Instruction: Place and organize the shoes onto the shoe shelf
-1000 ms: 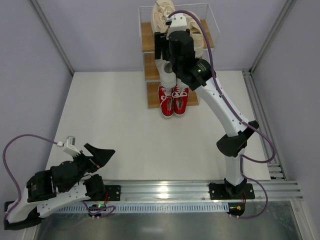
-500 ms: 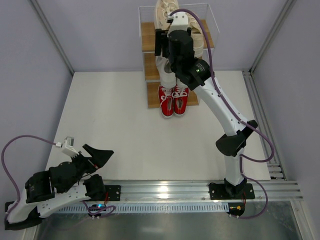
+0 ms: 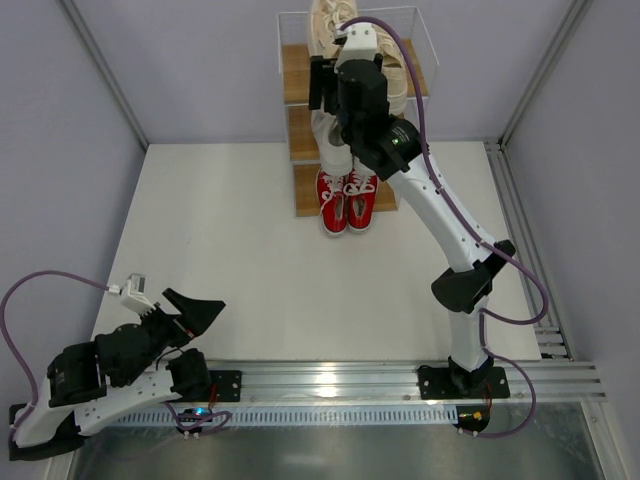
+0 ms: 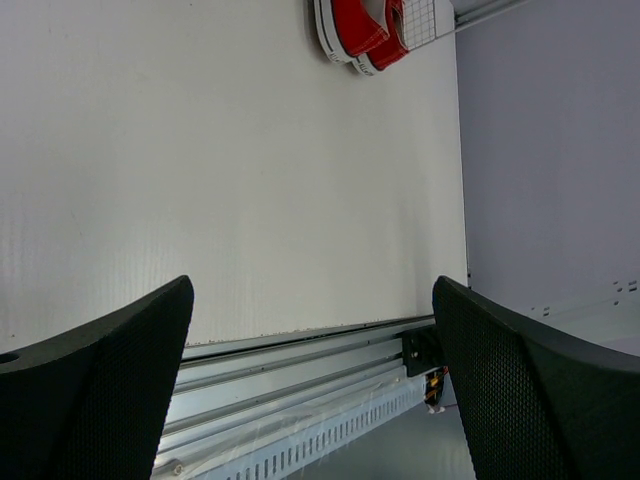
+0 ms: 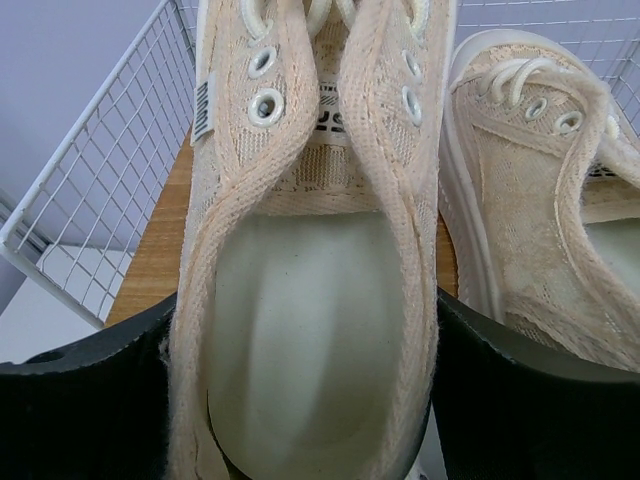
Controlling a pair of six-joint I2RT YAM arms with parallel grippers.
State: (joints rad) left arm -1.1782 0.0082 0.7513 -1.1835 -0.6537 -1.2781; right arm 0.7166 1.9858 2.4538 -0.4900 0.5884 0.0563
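My right gripper (image 5: 305, 400) is shut on the heel of a beige shoe (image 5: 310, 300) on the top board of the shoe shelf (image 5: 160, 250), one finger on each side. The second beige shoe (image 5: 540, 220) lies next to it on the right. In the top view the right gripper (image 3: 332, 88) is over the shelf's top tier (image 3: 297, 75), hiding most of the beige pair (image 3: 325, 25). The white pair (image 3: 328, 150) shows partly on the middle tier. The red pair (image 3: 347, 200) sits on the bottom tier, heels sticking out. My left gripper (image 3: 195, 312) is open and empty, low at the near left.
The shelf stands against the back wall, with a white wire frame (image 5: 100, 190) around its top tier. The left wrist view shows the red pair (image 4: 365, 25) far off, and the metal rail (image 4: 300, 370) at the table's near edge between the left gripper's (image 4: 310, 380) fingers.
The right gripper has edged slightly further back over the top tier with the beige shoe. The left arm has moved slightly to the left.
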